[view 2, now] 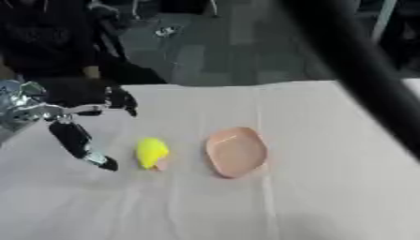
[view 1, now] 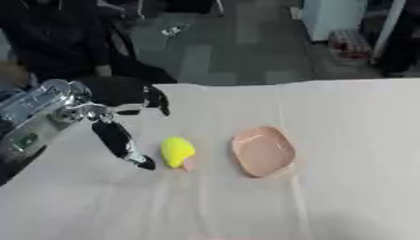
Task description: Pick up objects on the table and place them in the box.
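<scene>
- Now, your left robot hand [view 1: 123, 122] is hovering at the left over the tabletop [view 1: 344, 187], spread wide and holding nothing, thumb reaching down.
- The yellow object [view 1: 176, 151] is lying just beside that thumb, apart from it.
- The pink dish [view 1: 263, 151] is sitting near the yellow object's right.
</scene>
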`<state>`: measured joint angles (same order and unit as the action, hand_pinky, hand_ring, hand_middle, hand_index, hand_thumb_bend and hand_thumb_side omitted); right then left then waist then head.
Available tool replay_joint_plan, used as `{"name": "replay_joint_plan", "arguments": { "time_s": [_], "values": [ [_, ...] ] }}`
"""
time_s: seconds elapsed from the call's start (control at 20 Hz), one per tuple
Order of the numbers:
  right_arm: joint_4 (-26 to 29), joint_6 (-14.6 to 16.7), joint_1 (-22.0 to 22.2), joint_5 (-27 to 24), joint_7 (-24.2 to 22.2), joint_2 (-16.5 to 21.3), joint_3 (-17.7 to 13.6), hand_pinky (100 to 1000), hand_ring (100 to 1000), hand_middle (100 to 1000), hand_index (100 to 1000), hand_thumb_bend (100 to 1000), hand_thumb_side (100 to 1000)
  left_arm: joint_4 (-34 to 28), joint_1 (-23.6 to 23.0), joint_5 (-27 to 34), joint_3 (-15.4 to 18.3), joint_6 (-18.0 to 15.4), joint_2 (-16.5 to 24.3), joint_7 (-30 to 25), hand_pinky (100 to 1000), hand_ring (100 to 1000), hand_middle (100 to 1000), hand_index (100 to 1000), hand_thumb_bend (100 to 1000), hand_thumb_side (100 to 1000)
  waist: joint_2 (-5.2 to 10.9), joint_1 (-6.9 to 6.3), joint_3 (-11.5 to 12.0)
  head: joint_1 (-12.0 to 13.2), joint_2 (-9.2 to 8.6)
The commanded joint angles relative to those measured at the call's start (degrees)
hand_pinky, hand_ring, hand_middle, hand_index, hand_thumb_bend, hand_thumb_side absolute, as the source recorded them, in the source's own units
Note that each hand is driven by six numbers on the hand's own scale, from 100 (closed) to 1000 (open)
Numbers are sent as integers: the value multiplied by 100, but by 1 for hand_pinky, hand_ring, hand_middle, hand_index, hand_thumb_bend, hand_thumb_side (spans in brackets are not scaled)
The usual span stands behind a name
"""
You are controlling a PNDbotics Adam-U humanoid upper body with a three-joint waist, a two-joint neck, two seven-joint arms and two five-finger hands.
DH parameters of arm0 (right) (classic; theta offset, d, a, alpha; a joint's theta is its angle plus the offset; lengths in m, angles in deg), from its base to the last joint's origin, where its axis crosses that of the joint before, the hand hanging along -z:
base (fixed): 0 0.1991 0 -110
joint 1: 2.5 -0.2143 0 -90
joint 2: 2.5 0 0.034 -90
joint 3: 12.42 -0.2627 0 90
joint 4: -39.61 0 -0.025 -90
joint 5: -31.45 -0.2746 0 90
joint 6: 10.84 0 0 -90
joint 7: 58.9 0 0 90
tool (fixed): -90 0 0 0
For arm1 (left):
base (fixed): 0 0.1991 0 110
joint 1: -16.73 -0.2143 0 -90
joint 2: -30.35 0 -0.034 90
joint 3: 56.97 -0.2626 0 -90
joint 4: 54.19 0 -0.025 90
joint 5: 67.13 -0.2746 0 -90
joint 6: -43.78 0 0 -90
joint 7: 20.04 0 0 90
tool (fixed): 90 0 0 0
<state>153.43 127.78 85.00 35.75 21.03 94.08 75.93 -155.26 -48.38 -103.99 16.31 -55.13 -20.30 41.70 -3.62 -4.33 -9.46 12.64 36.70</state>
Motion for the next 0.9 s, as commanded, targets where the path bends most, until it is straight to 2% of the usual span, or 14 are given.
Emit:
{"name": "replay_joint_plan", "arguments": {
  "time_s": [0.05, 0.9],
  "values": [
    [77, 11, -76, -107, -91, 141, -52, 220, 374, 372, 496, 100, 1000, 28, 143, 30, 14, -70, 94, -3, 1000, 845, 849, 907, 636, 685, 43, 10, -23, 6, -97],
    [77, -11, -319, -577, -436, 235, -88, 221, 374, 372, 497, 100, 1000, 394, 245, 48, -156, -343, -59, -111, 999, 840, 849, 902, 644, 671, -15, -27, -200, 104, -187]
  ]
}}
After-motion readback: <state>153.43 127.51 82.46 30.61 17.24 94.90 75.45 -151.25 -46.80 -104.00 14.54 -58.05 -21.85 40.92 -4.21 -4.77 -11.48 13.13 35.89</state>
